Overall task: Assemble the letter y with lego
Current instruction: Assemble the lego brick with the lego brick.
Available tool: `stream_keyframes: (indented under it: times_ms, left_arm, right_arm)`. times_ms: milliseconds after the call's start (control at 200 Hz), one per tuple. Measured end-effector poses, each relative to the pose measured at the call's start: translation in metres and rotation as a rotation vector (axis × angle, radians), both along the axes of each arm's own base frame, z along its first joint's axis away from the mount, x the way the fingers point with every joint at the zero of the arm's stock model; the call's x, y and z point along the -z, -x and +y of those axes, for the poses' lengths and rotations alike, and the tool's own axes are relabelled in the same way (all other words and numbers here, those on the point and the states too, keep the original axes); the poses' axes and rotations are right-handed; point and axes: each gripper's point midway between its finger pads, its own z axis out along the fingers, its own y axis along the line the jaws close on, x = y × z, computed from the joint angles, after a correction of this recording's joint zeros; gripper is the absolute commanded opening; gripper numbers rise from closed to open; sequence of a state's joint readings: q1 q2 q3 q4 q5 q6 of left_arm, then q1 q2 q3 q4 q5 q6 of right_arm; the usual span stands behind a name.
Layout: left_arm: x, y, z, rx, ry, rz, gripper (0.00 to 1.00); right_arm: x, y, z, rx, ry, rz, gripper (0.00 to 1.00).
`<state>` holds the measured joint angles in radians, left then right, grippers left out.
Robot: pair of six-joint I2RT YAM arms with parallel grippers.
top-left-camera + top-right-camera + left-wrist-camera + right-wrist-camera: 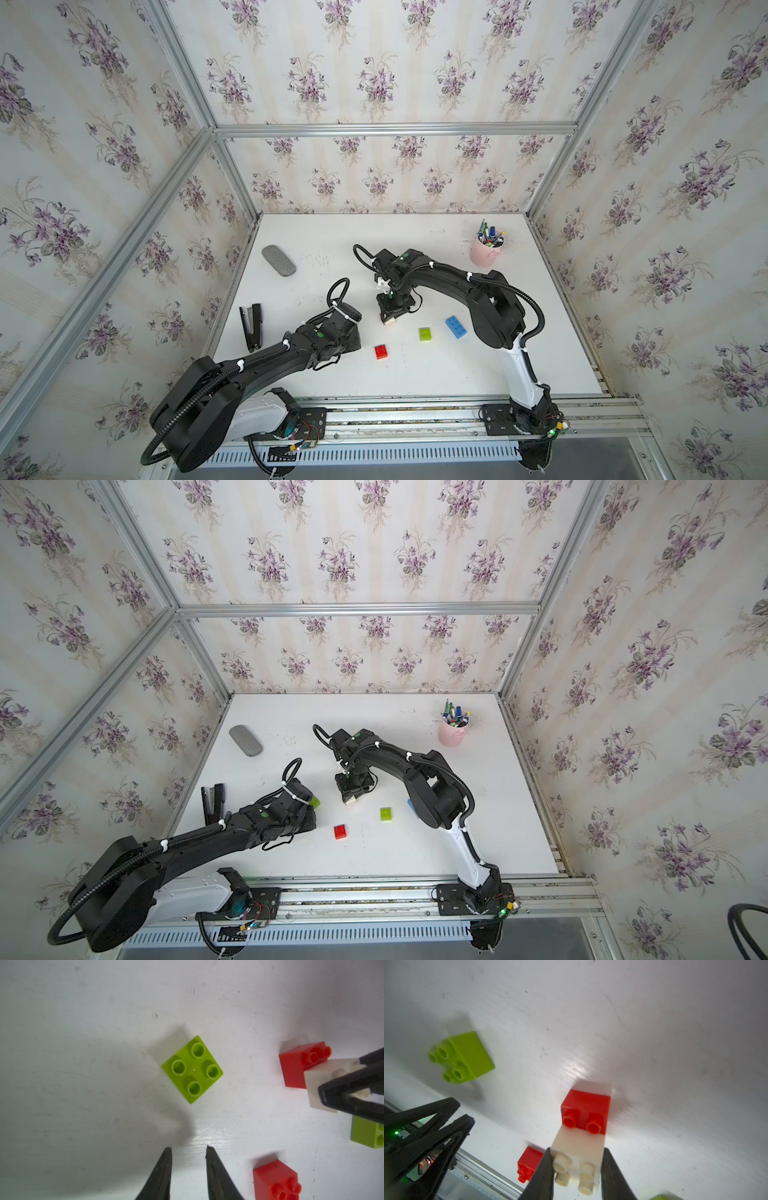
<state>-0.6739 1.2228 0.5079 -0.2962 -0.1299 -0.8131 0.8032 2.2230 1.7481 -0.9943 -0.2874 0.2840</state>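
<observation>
A white square studded plastic brick (579, 1142) is being clamped by the right claw (577, 1152), while nothing is being held by the slightly parted left claw (188, 1148).

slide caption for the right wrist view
Right gripper clamps a white square plastic brick overlapping a red square plastic brick.

You have one white brick (578, 1145), two red bricks (295, 1068) (274, 1178), two green bricks (192, 1069) (365, 1134) and one blue brick (456, 326). Farther out from the white brick: one stapler (251, 326), one pen cup (484, 251), one grey pad (278, 260).
</observation>
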Motion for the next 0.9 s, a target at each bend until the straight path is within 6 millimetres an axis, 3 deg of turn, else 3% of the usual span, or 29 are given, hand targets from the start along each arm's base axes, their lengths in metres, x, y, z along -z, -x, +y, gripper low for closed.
stream_keyframes:
  times_ms: [110,375,560,899]
  left_arm:
    - [-0.001,-0.001,-0.001,0.0,0.001,-0.002,0.32]
    - [-0.016,-0.01,-0.007,0.003,0.015,-0.025,0.34]
    - [-0.028,-0.018,-0.014,0.01,0.028,-0.048,0.35]
    - [-0.032,-0.02,-0.015,0.009,0.023,-0.041,0.35]
  right_arm:
    - [-0.007,-0.008,-0.006,0.02,-0.008,-0.021,0.13]
    - [-0.016,-0.053,-0.034,0.112,0.041,-0.173,0.14]
    - [-0.018,-0.074,-0.037,0.146,0.035,-0.232,0.18]
    - [-0.015,-0.091,-0.038,0.155,0.022,-0.254,0.46]
